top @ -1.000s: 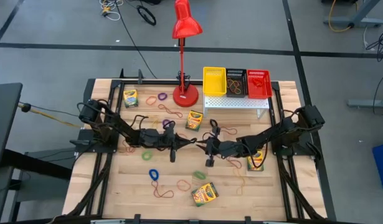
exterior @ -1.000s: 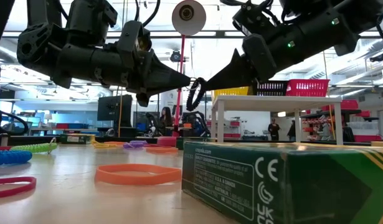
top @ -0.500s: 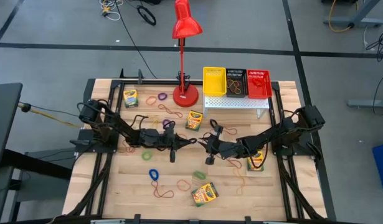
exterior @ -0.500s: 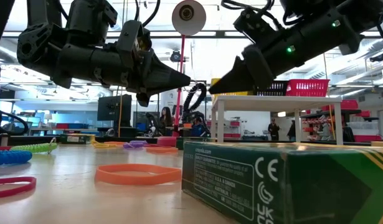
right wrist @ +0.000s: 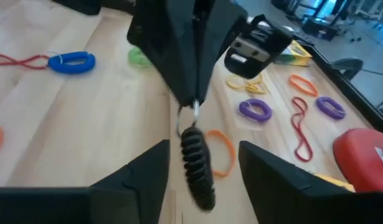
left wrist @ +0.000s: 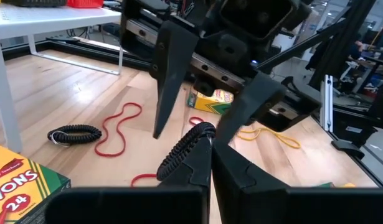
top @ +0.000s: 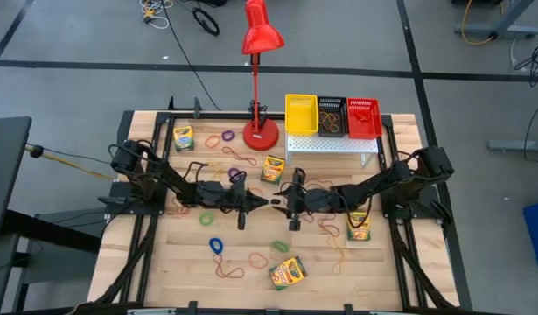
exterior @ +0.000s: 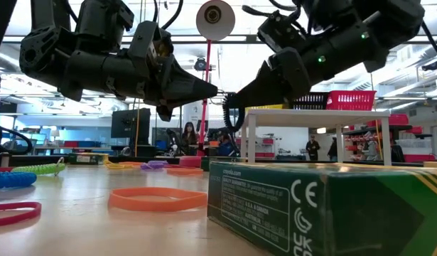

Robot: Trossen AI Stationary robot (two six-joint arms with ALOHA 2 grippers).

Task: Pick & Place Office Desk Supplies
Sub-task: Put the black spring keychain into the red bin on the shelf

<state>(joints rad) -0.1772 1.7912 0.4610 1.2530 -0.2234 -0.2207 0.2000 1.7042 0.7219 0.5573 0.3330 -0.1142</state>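
"Black and curly, what is that loop (right wrist: 196,167)?"

"A coiled band. The left gripper (top: 265,204) is pinched tight on it, up in the air over the middle of the wooden table (top: 164,262)."

"And the other one?"

"The right gripper (top: 279,204) faces it tip to tip, with its 2 fingers (right wrist: 144,174) spread wide, 1 on each side of the loop. A crayon box (top: 288,273) lies near the front."

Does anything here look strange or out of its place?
Yes. A black coiled loop hangs in the air above the table's middle, pinched in the shut left gripper. The right gripper, fingers open, faces it on either side of the loop. Other loops and crayon boxes lie scattered.
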